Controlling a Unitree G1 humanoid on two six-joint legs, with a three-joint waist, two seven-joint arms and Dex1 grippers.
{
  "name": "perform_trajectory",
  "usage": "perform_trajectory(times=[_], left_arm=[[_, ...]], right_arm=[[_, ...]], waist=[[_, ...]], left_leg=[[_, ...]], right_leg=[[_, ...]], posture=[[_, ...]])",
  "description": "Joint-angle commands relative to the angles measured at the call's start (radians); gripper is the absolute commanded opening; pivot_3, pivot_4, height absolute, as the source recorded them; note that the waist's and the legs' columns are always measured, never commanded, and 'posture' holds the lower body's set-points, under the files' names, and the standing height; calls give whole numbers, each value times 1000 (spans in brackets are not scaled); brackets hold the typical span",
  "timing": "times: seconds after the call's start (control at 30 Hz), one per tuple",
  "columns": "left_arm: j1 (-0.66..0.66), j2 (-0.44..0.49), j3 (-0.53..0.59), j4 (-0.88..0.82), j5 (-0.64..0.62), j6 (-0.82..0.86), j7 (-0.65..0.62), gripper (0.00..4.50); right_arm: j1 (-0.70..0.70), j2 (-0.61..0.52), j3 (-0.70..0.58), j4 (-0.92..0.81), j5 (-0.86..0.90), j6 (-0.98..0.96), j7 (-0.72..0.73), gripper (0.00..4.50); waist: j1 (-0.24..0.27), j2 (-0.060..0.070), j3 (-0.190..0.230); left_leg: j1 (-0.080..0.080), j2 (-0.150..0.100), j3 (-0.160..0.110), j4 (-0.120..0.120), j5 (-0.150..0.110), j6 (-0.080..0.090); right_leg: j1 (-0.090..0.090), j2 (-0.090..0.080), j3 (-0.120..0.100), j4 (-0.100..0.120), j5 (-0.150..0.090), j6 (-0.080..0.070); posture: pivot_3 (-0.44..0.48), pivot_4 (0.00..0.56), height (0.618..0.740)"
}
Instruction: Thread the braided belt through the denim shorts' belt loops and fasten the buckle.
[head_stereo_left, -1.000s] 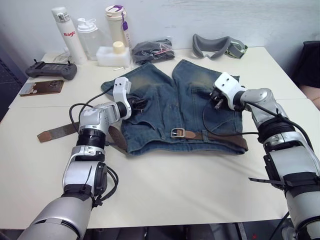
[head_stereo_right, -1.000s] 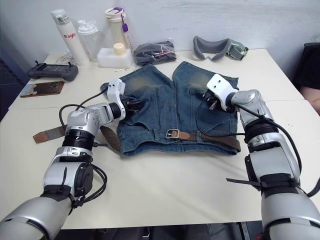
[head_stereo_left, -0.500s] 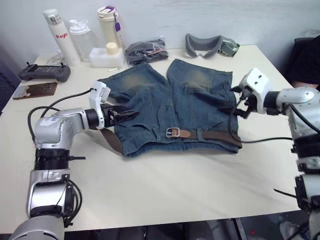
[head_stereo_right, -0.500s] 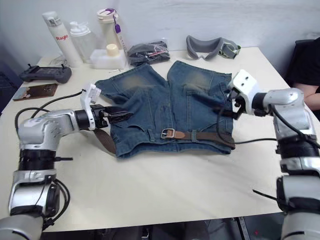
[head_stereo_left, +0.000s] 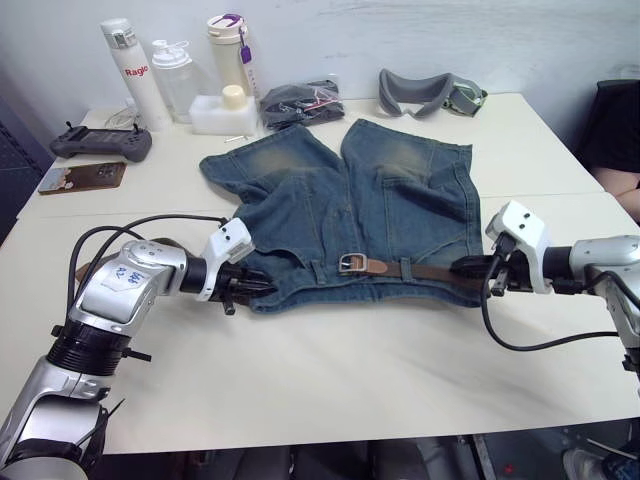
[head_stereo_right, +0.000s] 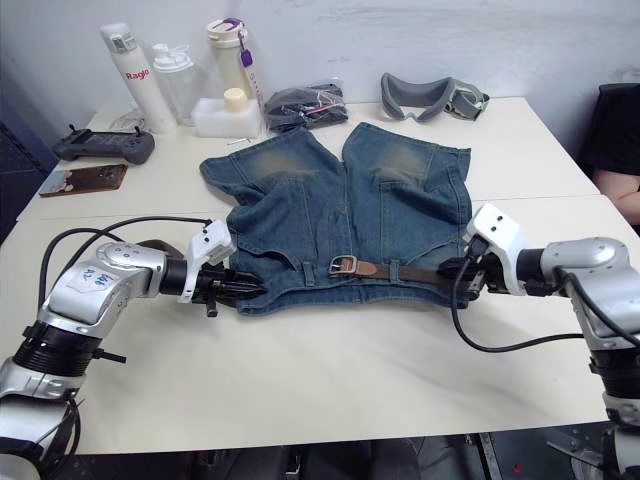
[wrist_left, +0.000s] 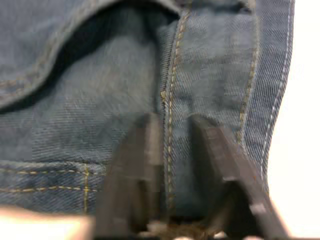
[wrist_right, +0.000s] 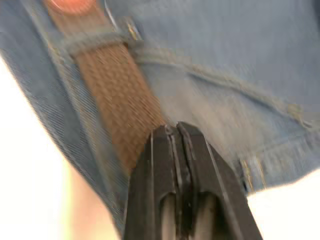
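The denim shorts (head_stereo_left: 350, 200) lie flat mid-table, waistband toward me. The braided belt (head_stereo_left: 430, 271) runs along the waistband under belt loops (head_stereo_left: 405, 270), and the silvery buckle (head_stereo_left: 352, 263) rests near the waistband's middle. My left gripper (head_stereo_left: 255, 285) lies at the waistband's left corner; in the left wrist view its fingers (wrist_left: 147, 150) stand slightly open over a stitched seam. My right gripper (head_stereo_left: 470, 266) is at the waistband's right end, shut, tips on the woven belt (wrist_right: 117, 95) just short of a loop (wrist_right: 95, 42). My left arm hides the belt's left part.
At the back left stand bottles (head_stereo_left: 128, 75), a white box (head_stereo_left: 222, 112), a black controller (head_stereo_left: 100, 143) and a flat brown item (head_stereo_left: 80, 177). A black bundle (head_stereo_left: 300, 100) and grey goggles (head_stereo_left: 430, 92) lie behind the shorts. A person in dark clothing (head_stereo_left: 620, 130) is at the right edge.
Both grippers came down toward me from the shorts' legs. The left is now at the waistband's left corner and the right at its right end. The camera view also shifted.
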Motion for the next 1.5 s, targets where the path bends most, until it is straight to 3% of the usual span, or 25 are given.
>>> perform_trajectory(times=[0.03, 0.2, 0.27, 0.33, 0.47, 0.53, 0.57, 0.73, 0.87, 1.0, 1.03, 1.17, 1.3, 1.4, 1.5], left_arm=[[53, 59, -97, 40, 124, -31, -9, 11], [70, 99, -123, 67, 181, -79, -19, 11], [70, 94, -106, 61, 169, -78, -17, 11], [69, 76, -60, 44, 121, -46, -12, 11], [77, 7, 135, 5, -25, 31, 31, 11], [90, -36, 277, -3, -111, 80, 70, 11], [99, -45, 346, -8, -152, 134, 91, 11], [142, -58, 685, -93, -377, 378, 182, 11], [147, -75, 960, -102, -474, 556, 327, 1532], [97, -129, 1163, -147, -553, 703, 470, 3340], [99, -146, 1190, -176, -568, 732, 493, 3603], [124, -186, 1215, -251, -610, 819, 537, 3603], [57, -217, 1283, -175, -492, 825, 728, 3603], [1, -256, 1269, -112, -426, 825, 873, 3603], [-120, -323, 1321, -32, -361, 825, 1008, 3603]], right_arm=[[73, -32, 93, -51, -75, 18, -23, 0], [67, -61, 127, 2, -149, -42, -53, 0], [28, -52, 120, 15, -148, -66, -52, 0], [-19, -32, 96, 8, -109, -82, -33, 0], [-141, 23, 14, -39, 39, -2, 14, 0], [-196, 27, 0, -60, 88, 34, 44, 0], [-222, 26, 0, -70, 108, 53, 58, 0], [-342, 36, 17, -123, 230, 154, 136, 0], [-411, 79, 58, -111, 242, 139, 146, 0], [-444, 110, 88, -70, 232, 113, 165, 0], [-449, 114, 107, -51, 216, 93, 173, 0], [-462, 127, 141, -14, 200, 58, 199, 0], [-465, 131, 144, -13, 202, 55, 208, 0], [-455, 128, 143, -21, 199, 51, 204, 0], [-443, 120, 135, -30, 196, 55, 192, 0]], waist=[[-1, 2, -6], [-1, -1, -16], [-2, -2, -17], [-2, -2, -17], [-7, 3, -11], [-7, 6, -4], [-5, 5, -2], [-4, -1, 2], [-5, -1, 2], [1, -3, 3], [3, -3, 4], [6, -4, 4], [1, -5, 4], [1, -6, 4], [4, -8, 6]], left_leg=[[0, 0, 0, 0, 0, 0], [4, 2, 0, 0, -3, 1], [4, 3, 1, 0, -4, 2], [6, 3, 1, 0, -6, 6], [6, 2, 1, 1, -7, 7], [6, 2, 0, 1, -7, 7], [6, 3, 0, 0, -6, 7], [6, 3, -4, -4, -2, -2], [6, 2, -4, -5, -2, -2], [8, 2, -4, -5, -2, -2], [8, 2, -4, -5, -2, -2], [8, -2, -6, -5, -2, -3], [8, -4, -7, -5, -1, -4], [9, -3, -7, -6, -1, -4], [9, -4, -7, -6, -1, -4]], right_leg=[[0, 0, 0, 0, 0, 0], [3, 0, -3, 0, -2, -4], [3, 0, -4, 1, -10, -19], [4, 0, -4, 1, -10, -19], [1, 0, -3, 3, -8, -16], [-1, 0, -3, 4, -3, -6], [-1, 0, -3, 4, 0, 0], [-1, 2, -4, 1, 0, 0], [-1, 2, -3, 0, 0, 1], [0, 2, -2, 0, 1, 1], [0, 2, -2, 0, 1, 1], [1, 2, -1, 0, 1, 2], [1, 1, 1, 0, 1, 3], [1, 2, 1, 1, 2, 3], [1, 2, 1, 1, 2, 4]], posture=[[0, 150, 627], [0, 150, 627], [0, 150, 627], [0, 150, 627], [0, 150, 627], [0, 150, 627], [0, 150, 627], [0, 150, 627], [0, 150, 627], [0, 150, 627], [0, 150, 627], [0, 150, 627], [0, 150, 627], [0, 150, 627], [0, 150, 627]])
